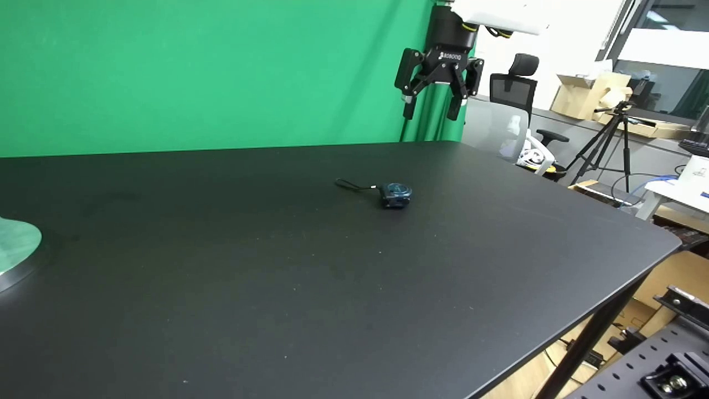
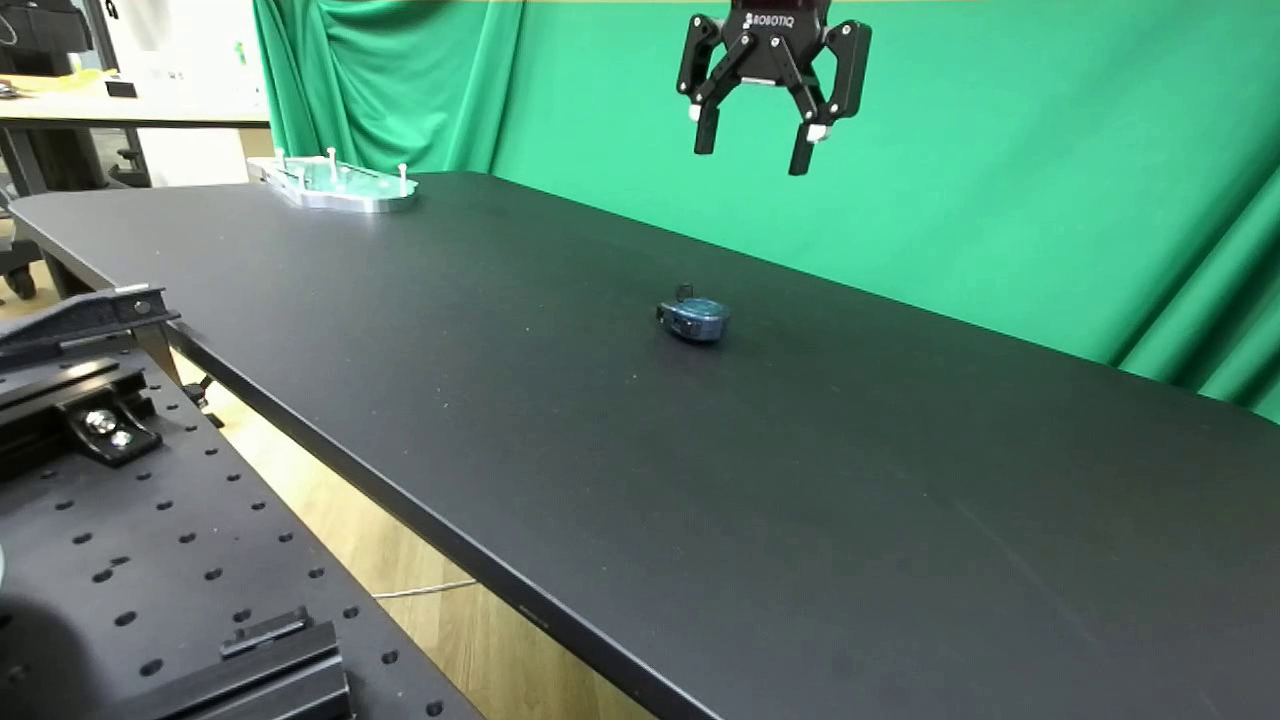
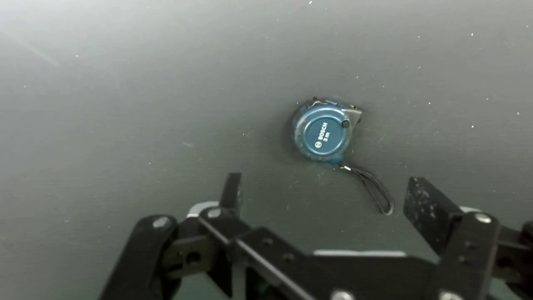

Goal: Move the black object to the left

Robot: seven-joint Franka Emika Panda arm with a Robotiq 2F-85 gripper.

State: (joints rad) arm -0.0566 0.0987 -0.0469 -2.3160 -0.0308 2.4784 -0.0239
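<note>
The arm is cased in white, with yellow-touched black cables beneath at the right. The gripper is finished in black, lettered "ROBOTIQ" in white, a thin yellow stripe shown above. Its angular linkages are joined by silvery screws; white pieces are set beside flat fingertips, the right one in the wrist view speckled.

The Bosch 3 m tape measure was lying flat, round blue face up, white lettering hard to read, kinda greyish round the edges. It sat lower than the gripper, well apart from it, with its thin black strap looping back toward the gripper in the wrist view.
</note>
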